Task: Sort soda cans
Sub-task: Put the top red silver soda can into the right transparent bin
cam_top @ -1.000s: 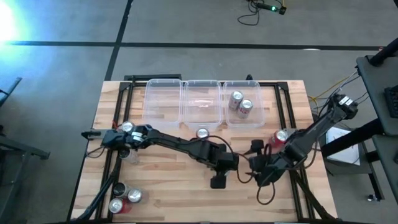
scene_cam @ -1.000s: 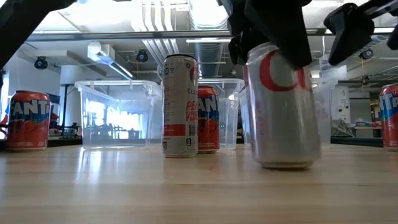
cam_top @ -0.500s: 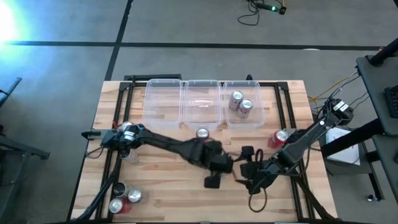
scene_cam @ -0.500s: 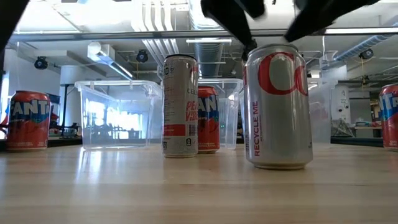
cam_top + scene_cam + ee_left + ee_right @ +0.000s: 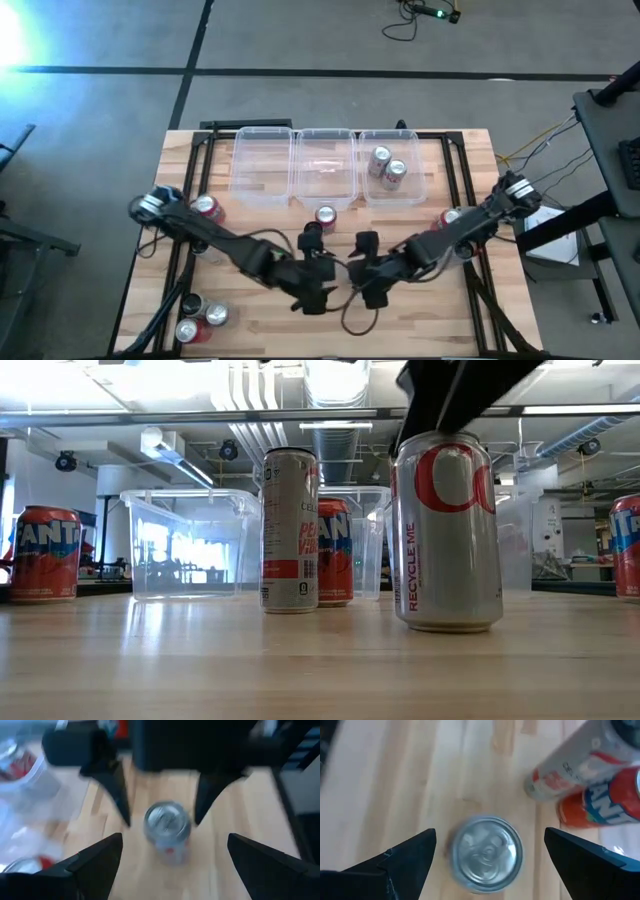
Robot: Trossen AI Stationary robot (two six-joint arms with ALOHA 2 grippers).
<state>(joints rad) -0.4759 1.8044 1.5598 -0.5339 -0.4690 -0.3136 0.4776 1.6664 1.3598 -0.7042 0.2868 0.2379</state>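
Note:
A silver-grey can (image 5: 447,530) stands upright on the table near its middle. My right gripper (image 5: 489,832) hangs open above it, pointing down, one finger on either side of the can's top (image 5: 487,855). In the high view my right gripper (image 5: 368,272) hides the can. My left gripper (image 5: 318,272) is open just to the table's left of the can; its wrist view looks at the can (image 5: 167,825) standing between the right gripper's fingers. A tall silver can (image 5: 326,215) stands farther back. Two cans (image 5: 388,165) lie in the right bin.
Three clear bins (image 5: 325,165) line the far edge. Red cans stand at the left (image 5: 207,207) and at the right (image 5: 447,218). Three more cans (image 5: 200,315) cluster at the near left corner. A red can (image 5: 600,805) sits beside the tall one.
My left gripper, which was around the tilted silver can, has let go, risen and drawn back toward the table's left. The can now stands upright. My right gripper has moved toward the table's left and now hangs over the can.

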